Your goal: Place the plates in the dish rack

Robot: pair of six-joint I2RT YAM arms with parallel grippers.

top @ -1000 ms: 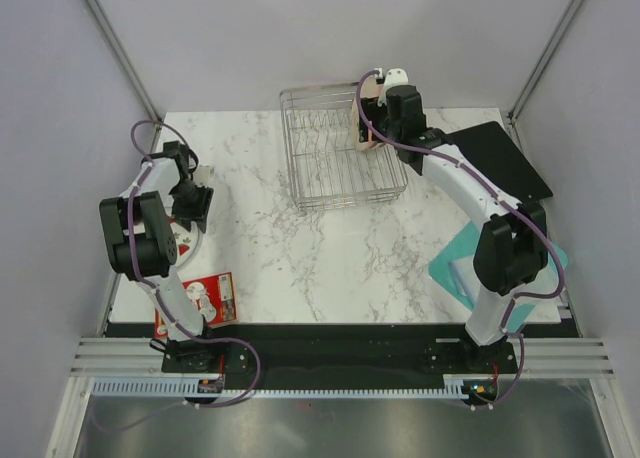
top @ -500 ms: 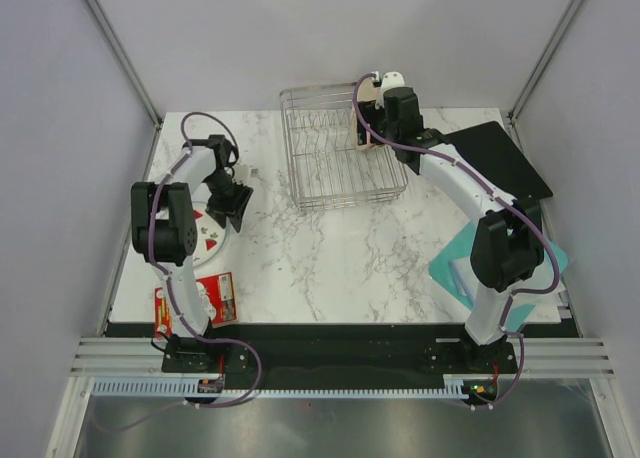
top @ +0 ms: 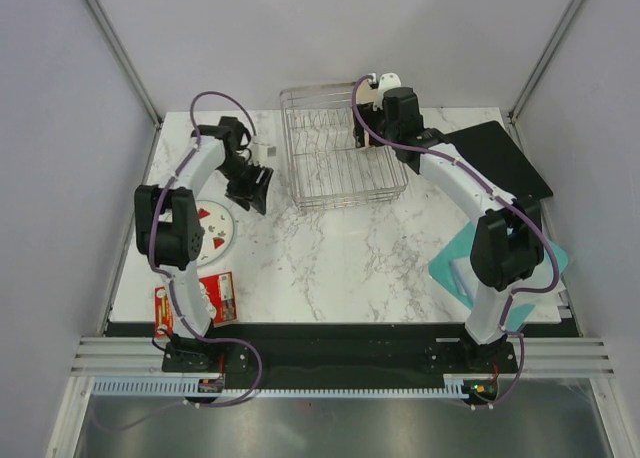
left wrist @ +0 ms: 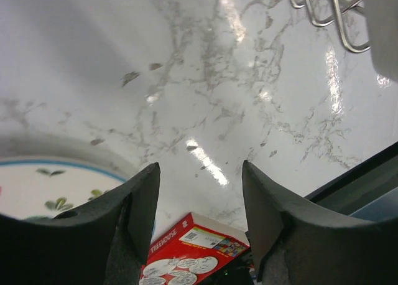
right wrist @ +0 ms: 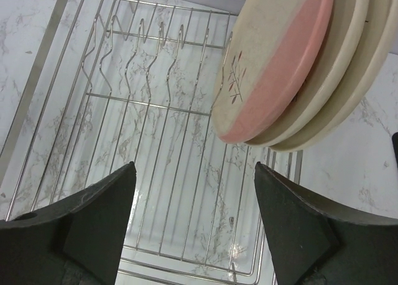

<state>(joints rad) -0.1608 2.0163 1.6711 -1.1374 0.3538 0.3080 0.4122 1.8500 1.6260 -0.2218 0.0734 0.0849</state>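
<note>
The dish rack (top: 335, 163) stands at the back middle of the marble table. Three plates stand upright at its right end: a cream and pink one with a sprig (right wrist: 273, 67) in front, two cream ones (right wrist: 351, 61) behind it. My right gripper (top: 368, 130) (right wrist: 194, 198) hovers open above the rack floor (right wrist: 155, 142), just short of those plates, holding nothing. A small white plate with red fruit marks (top: 212, 228) (left wrist: 37, 195) lies flat at the left. Between that plate and the rack, my left gripper (top: 252, 200) (left wrist: 199, 191) hangs open and empty over bare marble.
A red-and-white printed packet (top: 196, 298) (left wrist: 186, 254) lies near the front left edge. A flat black board (top: 495, 158) sits right of the rack, and a teal sheet (top: 452, 270) lies at the right by the right arm. The rack's corner wires (left wrist: 323, 11) are close to my left gripper.
My left arm has swung right, from over the small white plate toward the rack, and its jaws have widened. The right gripper has barely moved above the racked plates.
</note>
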